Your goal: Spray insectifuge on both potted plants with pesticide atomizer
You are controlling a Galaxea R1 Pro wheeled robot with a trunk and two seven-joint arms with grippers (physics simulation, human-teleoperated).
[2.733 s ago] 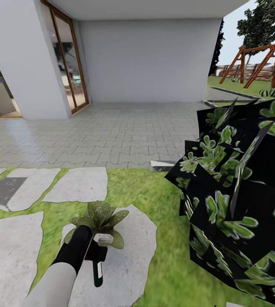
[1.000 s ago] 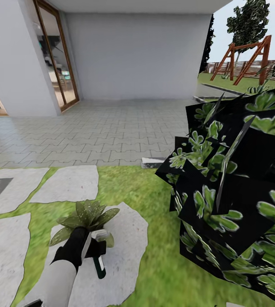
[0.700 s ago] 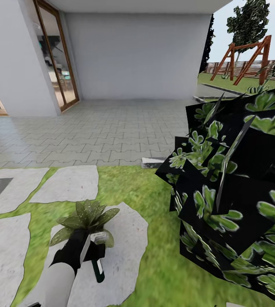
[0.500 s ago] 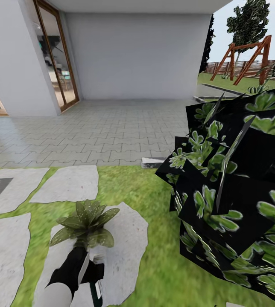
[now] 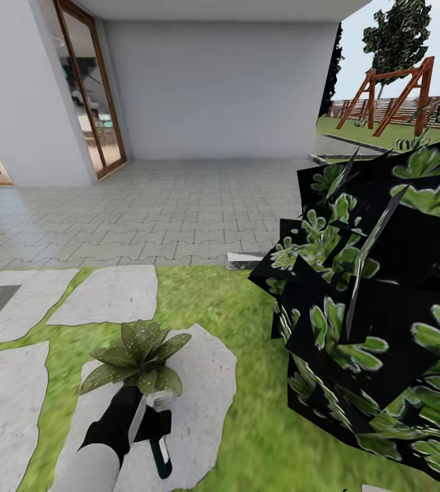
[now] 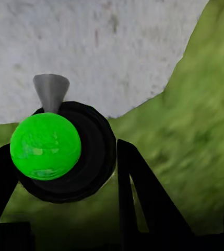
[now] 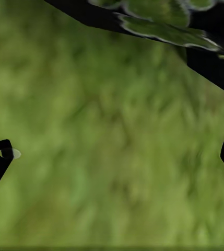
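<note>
A: What is hard to make out?

B: The plant's pot is hidden under its leaves [image 5: 136, 359], and the left claw [image 5: 153, 422] covers most of the spray bottle [image 5: 158, 456]. In the head view only a dark green stub pokes out below the claw. The left wrist view shows a bright green ball [image 6: 45, 146] on a black round part with a grey cone; I cannot tell which end of the bottle that is.

A: The claws?

B: The left one is clamped around the bottle, just short of the plant. The right claw [image 7: 112, 151] has its tips spread wide over blurred grass [image 7: 106, 157].

A: And the ground?

B: A pale stepping stone [image 5: 203, 383] in lawn, grey paving [image 5: 165, 212] beyond, a white wall [image 5: 220, 89], a glass door [image 5: 90, 96]. A big dark shrub [image 5: 377, 321] is cut off at the right edge.
</note>
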